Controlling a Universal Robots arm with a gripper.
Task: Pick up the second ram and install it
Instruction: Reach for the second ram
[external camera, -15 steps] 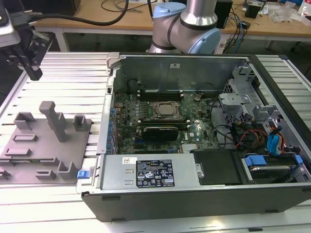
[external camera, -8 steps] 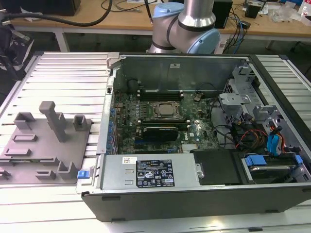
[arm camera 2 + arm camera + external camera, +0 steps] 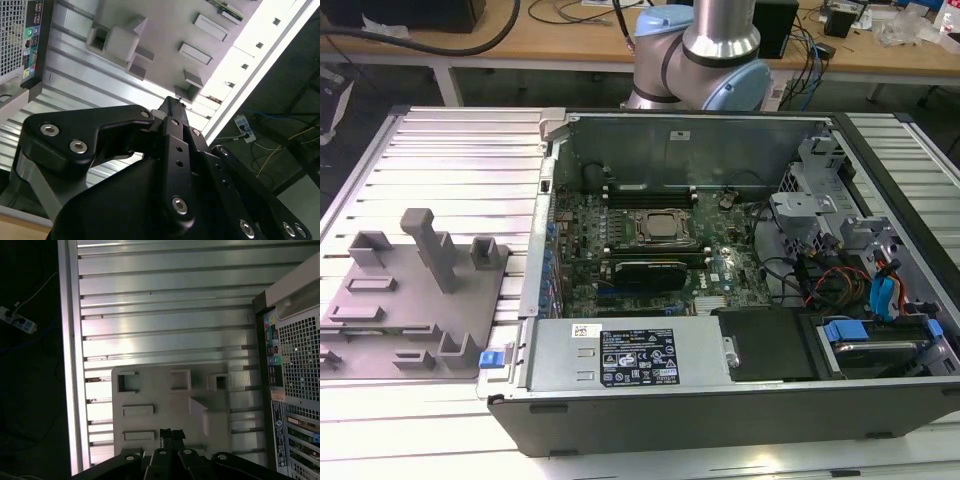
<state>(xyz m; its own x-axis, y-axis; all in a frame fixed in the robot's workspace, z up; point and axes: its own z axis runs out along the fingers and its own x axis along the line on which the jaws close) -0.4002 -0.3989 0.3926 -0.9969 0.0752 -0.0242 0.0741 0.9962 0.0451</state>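
Exterior view, arm: a silver-and-blue arm (image 3: 720,30) rises behind the far wall of the open computer case (image 3: 720,410).
Exterior view, case: it lies on its side on a ribbed metal table (image 3: 450,150) with the motherboard facing up. The CPU socket (image 3: 660,228) sits near the middle, a black card (image 3: 645,270) is just on its near side, and dark, empty memory slots (image 3: 650,193) are just on its far side. A silver power supply (image 3: 630,355) runs along the near wall.
Exterior view, fixture: a grey fixture plate (image 3: 415,300) rests on the table at the exterior view's left of the case. It carries an upright post (image 3: 432,250) and several low blocks.
Second wrist view, gripper: the black gripper (image 3: 177,102) hangs above the fixture plate. Its fingers are brought together into one narrow tip, with nothing between them.
Second wrist view, second ram: what looks like the second ram (image 3: 226,7) is a thin green strip lying on the fixture plate. It is past a row of raised blocks from the fingertips, near the table's bright edge and well apart from the gripper. It is partly cut off, so its chips and label cannot be made out.
First wrist view, gripper: the gripper (image 3: 172,433) is above the plate, its fingertips (image 3: 166,433) side by side with hardly a gap, and it is empty.
First wrist view, surroundings: the case's perforated rear panel (image 3: 295,365) stands beside the plate. A power strip (image 3: 17,320) lies on the dark floor past the table edge.
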